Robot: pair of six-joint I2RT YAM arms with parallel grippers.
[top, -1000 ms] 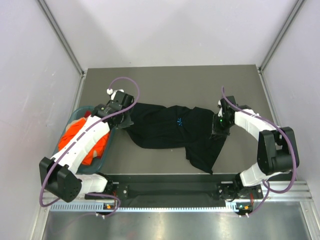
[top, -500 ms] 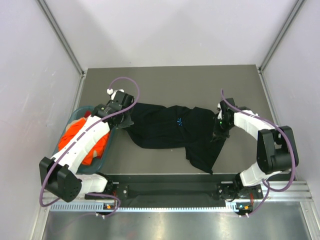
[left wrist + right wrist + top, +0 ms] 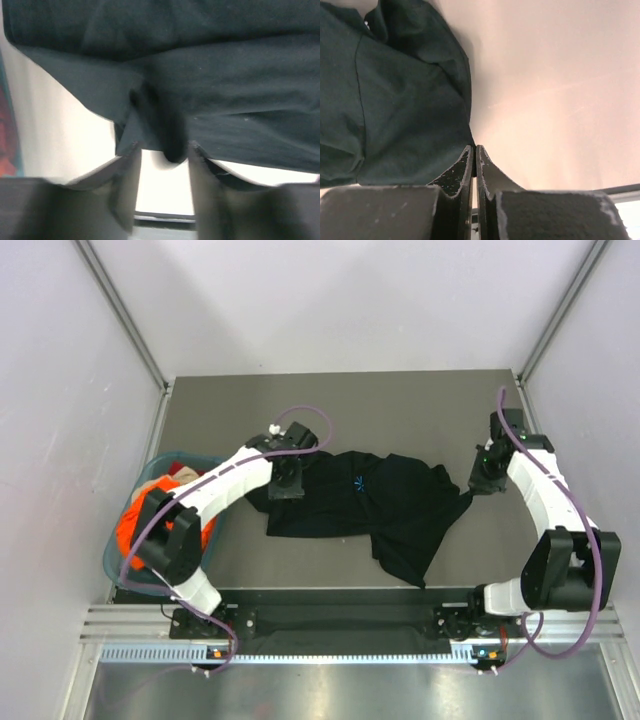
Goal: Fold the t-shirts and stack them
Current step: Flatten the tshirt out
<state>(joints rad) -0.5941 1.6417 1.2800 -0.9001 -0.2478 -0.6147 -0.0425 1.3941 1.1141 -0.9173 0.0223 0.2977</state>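
A black t-shirt [image 3: 385, 510] with a tiny blue-white starburst mark [image 3: 360, 481] lies crumpled across the middle of the table. My left gripper [image 3: 287, 488] hovers at its left edge, open. In the left wrist view a fold of the black cloth [image 3: 165, 135] hangs between the spread fingers [image 3: 127, 170], with neither finger touching it. My right gripper [image 3: 474, 488] is shut on the shirt's right edge and stretches it to a point. In the right wrist view the jaws [image 3: 473, 152] pinch a corner of the cloth [image 3: 405, 115]. An orange t-shirt [image 3: 135, 522] lies in the basket.
A teal plastic basket [image 3: 116, 573] stands at the table's left edge, beside the left arm. Grey walls close in the table at the back and both sides. The black rail with the arm bases runs along the near edge.
My left gripper has moved right along the shirt's left edge and opened, letting the cloth go. My right gripper has shut on the shirt's right edge and pulled it right and back.
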